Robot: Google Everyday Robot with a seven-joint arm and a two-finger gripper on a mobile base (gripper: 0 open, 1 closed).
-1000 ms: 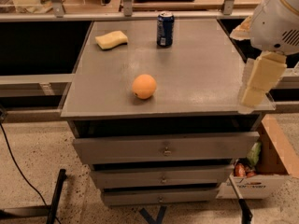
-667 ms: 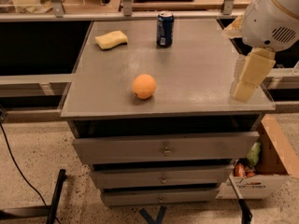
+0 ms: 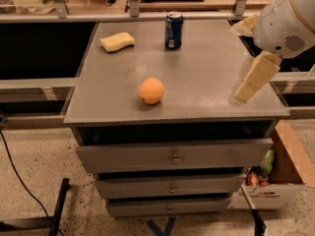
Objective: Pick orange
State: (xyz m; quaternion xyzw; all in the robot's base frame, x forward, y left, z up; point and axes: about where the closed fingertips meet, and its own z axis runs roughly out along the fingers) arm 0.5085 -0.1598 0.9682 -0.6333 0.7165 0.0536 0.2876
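The orange point(image 3: 151, 91) is a round, smooth orange fruit. It sits on the grey cabinet top point(image 3: 206, 77), near the front edge and left of centre. My gripper point(image 3: 246, 88) hangs from the white arm point(image 3: 285, 21) over the right side of the top, well to the right of the orange and apart from it. It holds nothing that I can see.
A blue soda can point(image 3: 173, 30) stands at the back centre. A pale yellow sponge point(image 3: 117, 41) lies at the back left. Drawers point(image 3: 172, 156) sit below the top. A cardboard box point(image 3: 280, 176) with items stands on the floor at the right.
The arm and gripper have moved left and a little farther in, from over the right edge to over the right side of the cabinet top. The orange has not moved.
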